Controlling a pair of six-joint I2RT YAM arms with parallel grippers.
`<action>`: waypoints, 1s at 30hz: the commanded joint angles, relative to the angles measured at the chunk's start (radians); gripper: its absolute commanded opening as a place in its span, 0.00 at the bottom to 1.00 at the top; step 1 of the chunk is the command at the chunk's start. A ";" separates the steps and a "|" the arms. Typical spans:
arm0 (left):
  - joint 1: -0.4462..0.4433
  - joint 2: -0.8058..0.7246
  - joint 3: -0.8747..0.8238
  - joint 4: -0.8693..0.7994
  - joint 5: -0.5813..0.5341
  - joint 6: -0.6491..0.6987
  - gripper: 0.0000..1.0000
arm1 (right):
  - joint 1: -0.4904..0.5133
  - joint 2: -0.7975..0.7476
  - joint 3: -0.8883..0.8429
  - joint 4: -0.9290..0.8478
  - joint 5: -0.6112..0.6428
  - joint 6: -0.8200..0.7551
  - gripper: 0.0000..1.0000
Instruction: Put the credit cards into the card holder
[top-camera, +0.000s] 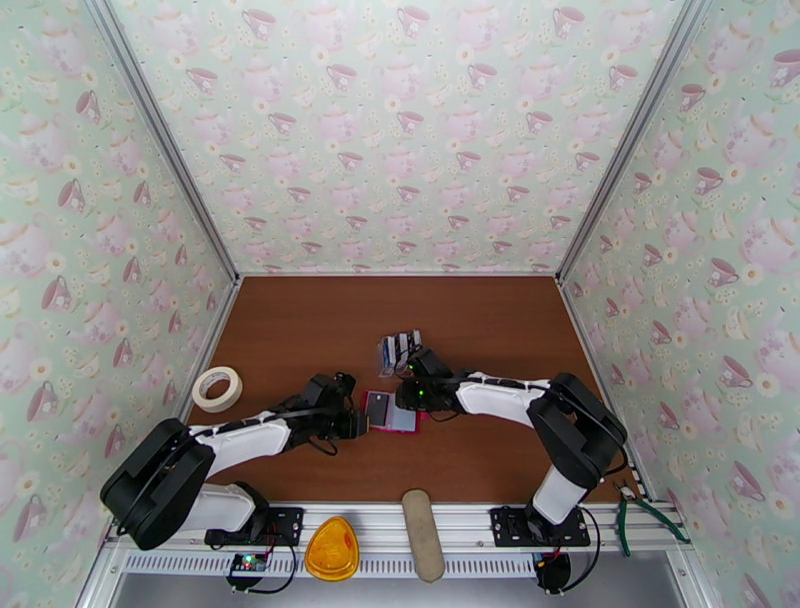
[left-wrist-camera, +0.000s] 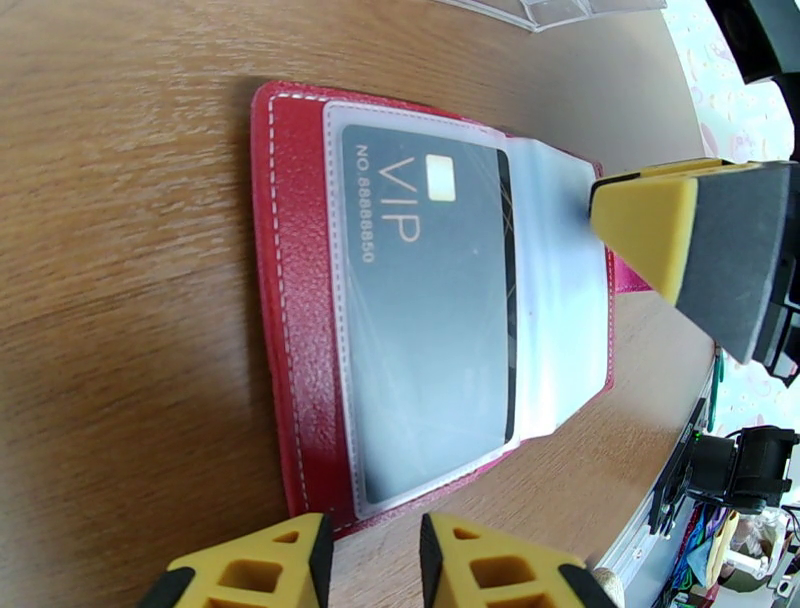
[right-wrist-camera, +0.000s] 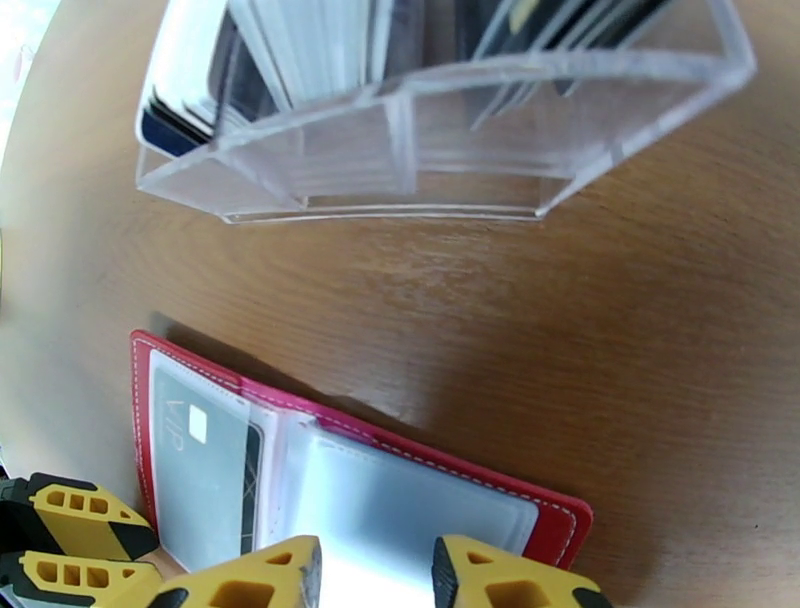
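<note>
Open card holder (left-wrist-camera: 290, 300) just between left pincer (left-wrist-camera: 375, 535) and right pincer (right-wrist-camera: 377, 560)

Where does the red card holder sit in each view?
Top external: card holder just below mid-frame.
Left wrist: card holder mid-frame, lying open.
Right wrist: card holder along the bottom, below the clear rack.
Shared landmark: the dark VIP card in its sleeve.

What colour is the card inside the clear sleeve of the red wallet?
The thin sleeved card is dark grey with pale gold VIP lettering, clearest in the left wrist view.
</note>
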 joint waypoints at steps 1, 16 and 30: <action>-0.003 0.001 -0.028 -0.015 -0.026 0.006 0.32 | 0.004 0.011 0.002 0.019 -0.025 -0.005 0.35; -0.004 0.007 -0.030 0.020 0.012 0.000 0.34 | 0.051 0.040 -0.004 0.076 -0.073 0.038 0.35; -0.003 0.015 -0.027 0.053 0.055 0.004 0.49 | 0.091 0.088 0.016 0.151 -0.133 0.086 0.34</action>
